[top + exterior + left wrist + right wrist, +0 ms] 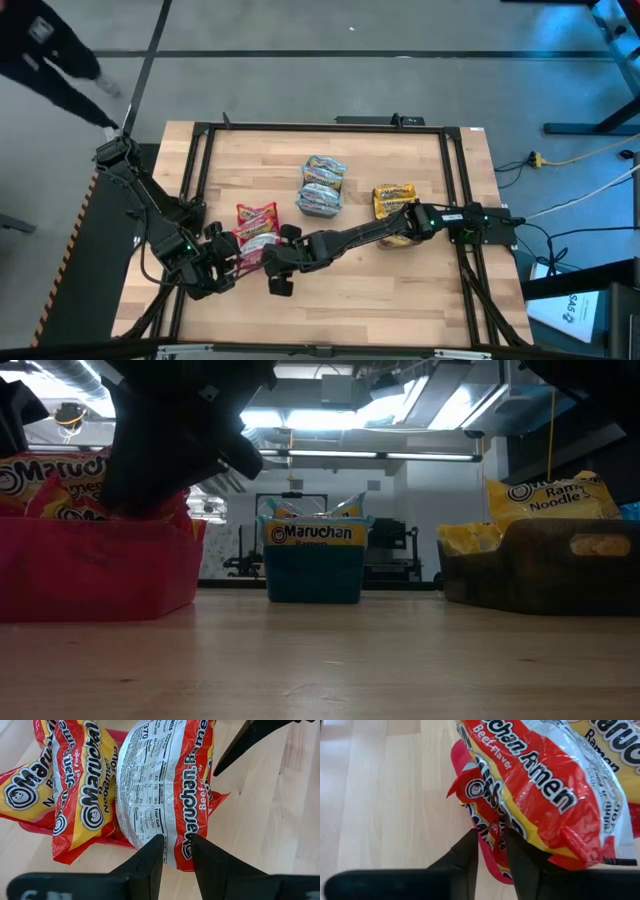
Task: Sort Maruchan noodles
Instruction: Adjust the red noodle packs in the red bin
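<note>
A pink bin (95, 570) near the table's left front holds several red Maruchan noodle packets (256, 228). The top packet (160, 785) lies nutrition facts side up. My left gripper (175, 852) stands over that packet's near edge from the left, its fingers a little apart. My right gripper (492, 851) reaches in from the right, fingers slightly apart. Between them show a red packet's edge (490, 827) and the bin's rim (492, 865). Blue packets (322, 186) fill a teal bin (315, 572). Yellow packets (394, 198) fill a dark bin (540, 575). My left gripper points slanting down at the top packet's end (176, 840), which shows in the gap between its fingers; whether they touch it I cannot tell. My right gripper slants down with the red packet's edge in its gap; I cannot tell whether it touches.
A black frame (200, 150) borders the wooden table (380, 300), with bare wood along the near and far sides. A person in dark clothing (50, 55) passes beyond the table's far left corner. Cables (580, 155) lie on the floor at the right.
</note>
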Available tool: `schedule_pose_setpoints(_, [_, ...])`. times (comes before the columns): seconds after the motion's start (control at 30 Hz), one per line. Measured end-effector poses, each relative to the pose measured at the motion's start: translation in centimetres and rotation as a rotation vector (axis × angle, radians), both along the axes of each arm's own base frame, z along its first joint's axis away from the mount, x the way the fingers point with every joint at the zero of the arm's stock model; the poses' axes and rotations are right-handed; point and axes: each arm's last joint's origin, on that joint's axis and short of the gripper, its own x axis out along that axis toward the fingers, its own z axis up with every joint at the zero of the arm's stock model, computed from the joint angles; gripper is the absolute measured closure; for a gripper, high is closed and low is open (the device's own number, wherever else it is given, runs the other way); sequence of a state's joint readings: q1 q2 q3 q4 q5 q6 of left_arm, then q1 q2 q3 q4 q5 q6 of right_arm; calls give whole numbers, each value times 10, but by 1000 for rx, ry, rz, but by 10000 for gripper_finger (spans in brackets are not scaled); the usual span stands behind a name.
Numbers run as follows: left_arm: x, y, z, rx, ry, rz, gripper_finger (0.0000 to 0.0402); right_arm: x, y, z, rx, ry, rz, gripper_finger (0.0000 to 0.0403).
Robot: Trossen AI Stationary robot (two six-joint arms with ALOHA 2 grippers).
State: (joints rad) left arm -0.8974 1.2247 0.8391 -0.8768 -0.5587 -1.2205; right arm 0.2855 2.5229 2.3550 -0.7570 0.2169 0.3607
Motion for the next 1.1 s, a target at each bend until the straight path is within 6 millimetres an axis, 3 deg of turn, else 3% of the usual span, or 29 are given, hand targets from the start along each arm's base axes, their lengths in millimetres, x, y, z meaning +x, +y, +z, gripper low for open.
schedule_pose_setpoints(0.17, [0,0,0,0,1,0,306,1,-3,0,11,3,3,289])
schedule_pose_setpoints(0.63, [0,0,0,0,1,0,306,2,-9,-2,18,11,-1,289])
schedule_pose_setpoints(1.1, [0,0,0,-3,-2,1,306,5,-8,-13,34,25,10,348])
